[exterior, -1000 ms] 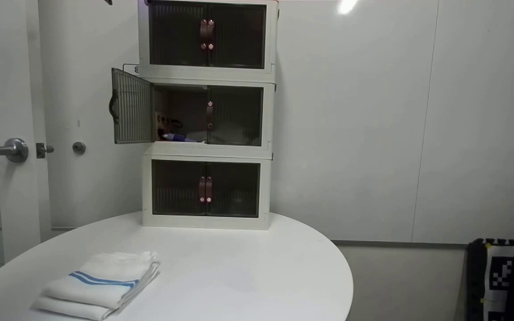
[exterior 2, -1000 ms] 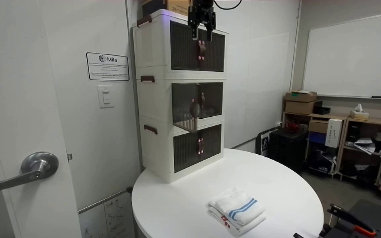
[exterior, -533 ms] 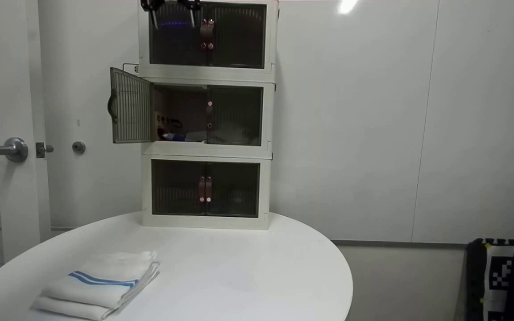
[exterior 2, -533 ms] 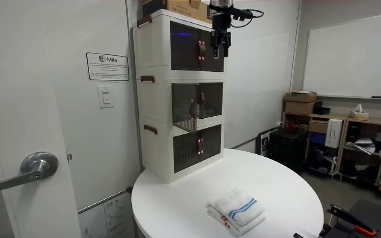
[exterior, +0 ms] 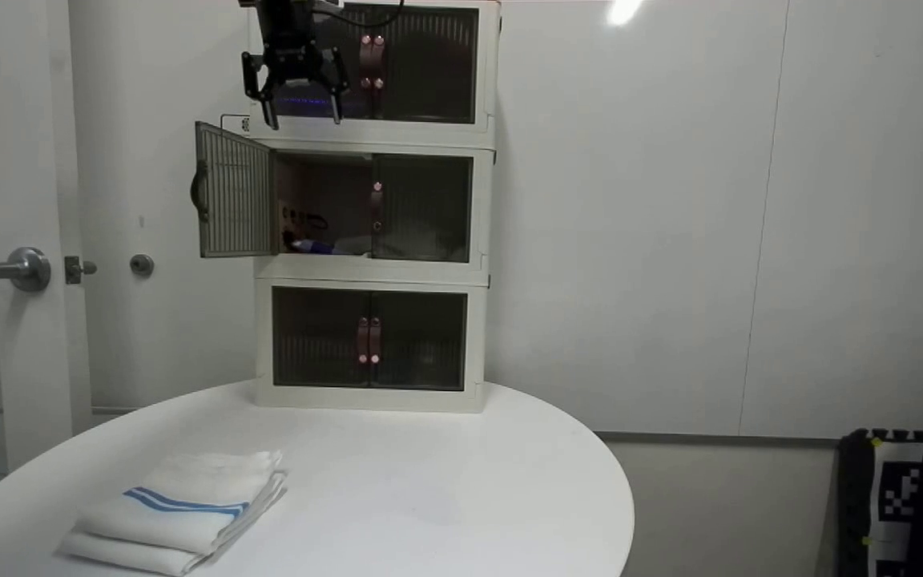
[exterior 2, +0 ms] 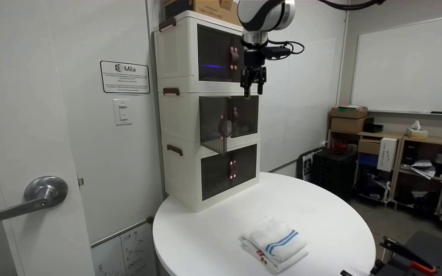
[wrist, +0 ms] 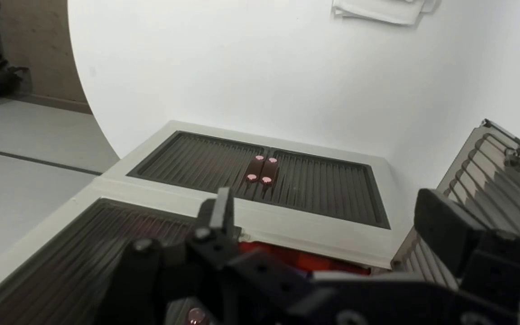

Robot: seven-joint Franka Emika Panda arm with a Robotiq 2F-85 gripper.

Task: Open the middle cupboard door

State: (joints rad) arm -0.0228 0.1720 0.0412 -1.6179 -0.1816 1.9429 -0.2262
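The middle cupboard door has two dark ribbed leaves. One leaf (exterior: 237,192) (exterior 2: 211,122) (wrist: 494,194) is swung outward, its handle on the free edge. The other leaf (exterior: 425,208) (exterior 2: 248,115) (wrist: 120,257) is shut, with a brown strap handle (exterior: 376,207). Inside the opening lies a blue-and-white item (exterior: 313,247); red items (wrist: 296,256) show in the wrist view. My gripper (exterior: 304,119) (exterior 2: 253,93) (wrist: 325,212) is open and empty, pointing down, in front of the top unit's lower part and above the level of the middle opening. It touches neither leaf visibly.
The top unit (exterior: 429,64) and bottom unit (exterior: 421,336) have shut doors with paired handles. The stack stands on a round white table (exterior: 429,481). A folded white towel (exterior: 181,505) (exterior 2: 274,241) lies on it. A room door (exterior 2: 25,115) stands beside the stack.
My gripper has come into view from above and moved down in front of the top unit, staying open. The open leaf has drifted slightly wider. The rest stays put.
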